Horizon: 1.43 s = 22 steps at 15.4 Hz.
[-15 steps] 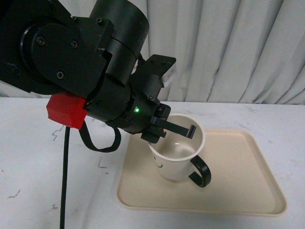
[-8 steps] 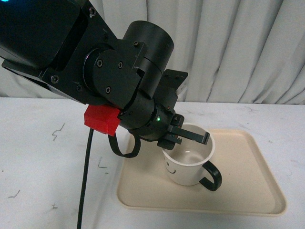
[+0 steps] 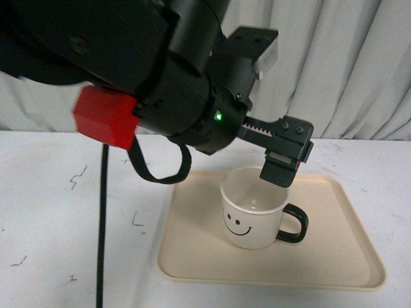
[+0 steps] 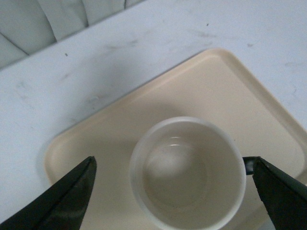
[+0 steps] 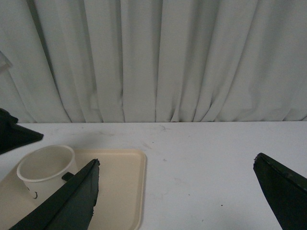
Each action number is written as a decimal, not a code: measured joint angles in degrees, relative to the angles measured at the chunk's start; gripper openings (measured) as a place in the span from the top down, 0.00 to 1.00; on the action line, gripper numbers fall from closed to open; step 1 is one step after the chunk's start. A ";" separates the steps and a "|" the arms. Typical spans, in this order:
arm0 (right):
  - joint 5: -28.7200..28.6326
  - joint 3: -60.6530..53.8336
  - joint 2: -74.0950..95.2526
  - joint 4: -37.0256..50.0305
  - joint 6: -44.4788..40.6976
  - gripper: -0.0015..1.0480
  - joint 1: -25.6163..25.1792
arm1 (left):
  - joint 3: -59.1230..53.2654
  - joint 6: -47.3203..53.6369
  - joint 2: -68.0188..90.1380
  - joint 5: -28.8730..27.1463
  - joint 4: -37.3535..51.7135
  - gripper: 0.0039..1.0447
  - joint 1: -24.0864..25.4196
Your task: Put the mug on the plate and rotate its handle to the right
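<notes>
The cream-white mug (image 3: 252, 217) with a black smiley face stands upright on the beige plate (image 3: 334, 256), left of the plate's middle. Its black handle (image 3: 294, 223) points to the right. My left gripper (image 3: 277, 155) is open and hovers just above the mug's rim, not touching it. In the left wrist view the mug (image 4: 187, 172) sits on the plate (image 4: 211, 91) between the spread fingers (image 4: 72, 191), and a bit of the handle (image 4: 247, 165) shows. My right gripper (image 5: 176, 160) is open and empty over the table, right of the plate (image 5: 120, 182) and the mug (image 5: 45, 165).
A white table (image 3: 51, 212) with small dark marks carries the plate. A pale curtain (image 3: 334, 64) hangs behind it. The left arm's black cable (image 3: 101, 256) hangs down over the table left of the plate.
The left gripper held the mug tilted by its rim; now the mug stands upright on the plate farther right, and the gripper has let go and risen.
</notes>
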 joint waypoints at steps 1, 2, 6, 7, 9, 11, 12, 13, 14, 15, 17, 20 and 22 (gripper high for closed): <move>0.00 0.00 0.00 0.00 0.00 0.06 0.00 | -3.96 0.02 -5.07 1.29 2.32 0.07 0.04; 0.00 0.00 0.00 0.00 -0.02 0.06 0.00 | -7.52 0.04 -9.27 2.69 4.92 0.06 0.37; 0.00 0.00 0.00 0.00 0.00 0.06 0.00 | -31.47 -1.92 -35.19 6.10 36.98 0.10 7.80; 0.00 0.00 0.00 0.00 0.00 0.06 0.00 | -35.67 -2.40 -39.52 -4.42 37.70 0.18 9.40; -0.02 0.00 0.00 0.02 -0.02 0.06 0.00 | -41.88 -3.06 -43.32 -17.38 37.64 0.34 11.72; 0.00 0.00 0.00 -0.02 0.00 0.06 0.00 | -48.09 -3.08 -46.56 -18.29 37.07 0.55 14.91; 0.00 0.00 0.00 0.00 0.00 0.06 0.00 | -49.83 -3.08 -49.62 -16.70 37.38 0.65 16.28; 0.00 0.00 0.00 0.02 0.00 0.06 0.00 | -51.49 -3.08 -52.81 -15.21 37.35 0.77 18.03; 0.00 0.00 0.00 0.02 0.00 0.06 0.00 | -53.59 -3.08 -55.30 -13.92 36.57 0.90 19.71; 0.00 0.00 0.00 0.00 0.00 0.06 0.00 | -55.34 -3.34 -56.89 -12.76 35.74 0.99 20.87; 0.00 0.00 0.00 0.00 0.00 0.06 0.00 | -58.18 -3.26 -62.18 -9.94 33.53 0.99 23.17; 0.00 0.00 0.00 0.00 0.00 0.06 0.00 | -61.00 -3.28 -68.76 -7.54 29.62 0.99 25.79; 0.02 0.00 0.00 0.02 0.00 0.06 0.00 | -62.29 -3.30 -73.50 -2.29 26.14 0.99 31.34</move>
